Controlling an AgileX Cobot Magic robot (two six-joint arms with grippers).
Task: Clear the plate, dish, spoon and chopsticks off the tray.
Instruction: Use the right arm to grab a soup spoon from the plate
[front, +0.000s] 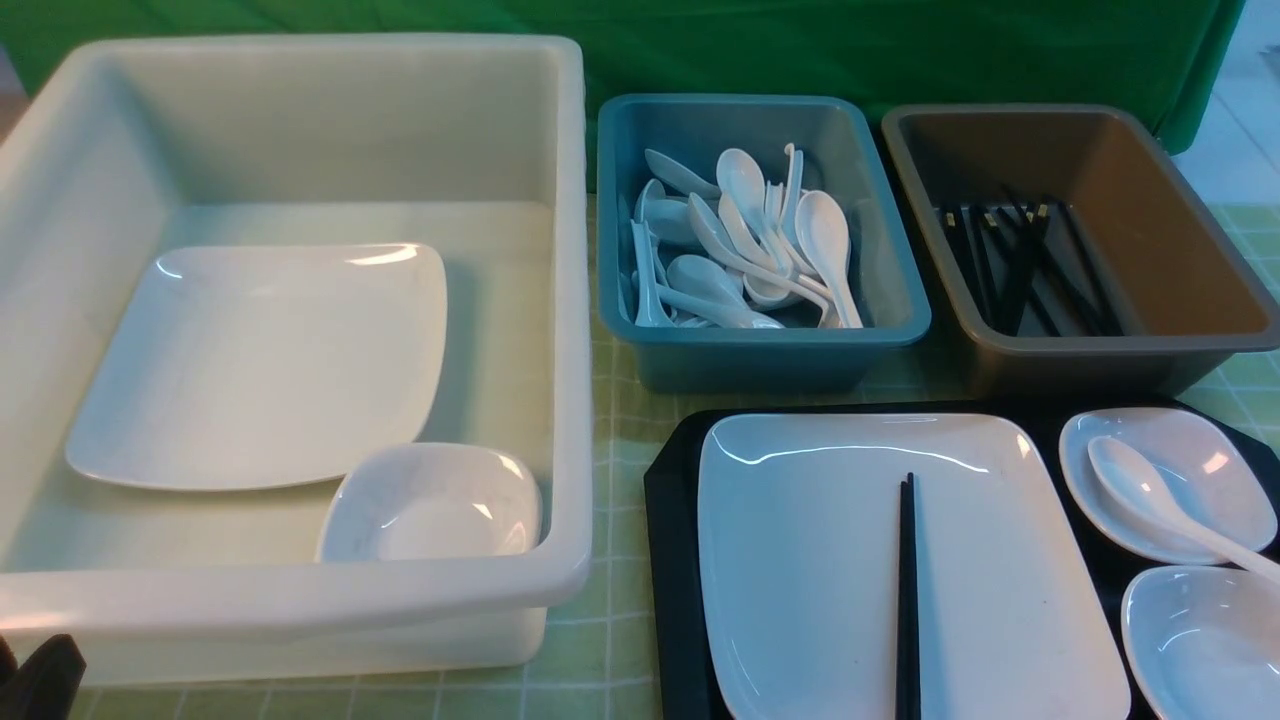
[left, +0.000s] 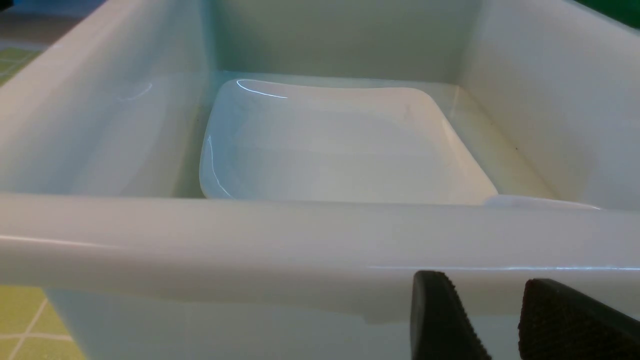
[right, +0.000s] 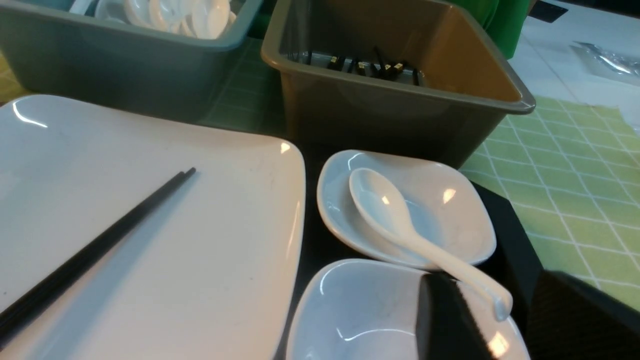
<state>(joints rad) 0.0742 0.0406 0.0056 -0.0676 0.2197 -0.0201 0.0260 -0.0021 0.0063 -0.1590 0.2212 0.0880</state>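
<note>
Chopsticks (front: 907, 600) lay on the plate (front: 800, 560), spoon (front: 1150, 500) in the farther dish (front: 1205, 465), all on the tray (front: 670, 520) at the near right corner of the tabletop (front: 610, 650); left pincer (left: 482, 300) and right pincer (right: 500, 330) both gaped, empty.

A green backdrop (front: 900, 50) hangs behind the lime checked tablecloth (front: 612, 430).

Front view looks forward and down over everything. Left wrist view faces the white tub (left: 250, 240) closely; right wrist view nears the tray (right: 510, 250); front shares both.
</note>
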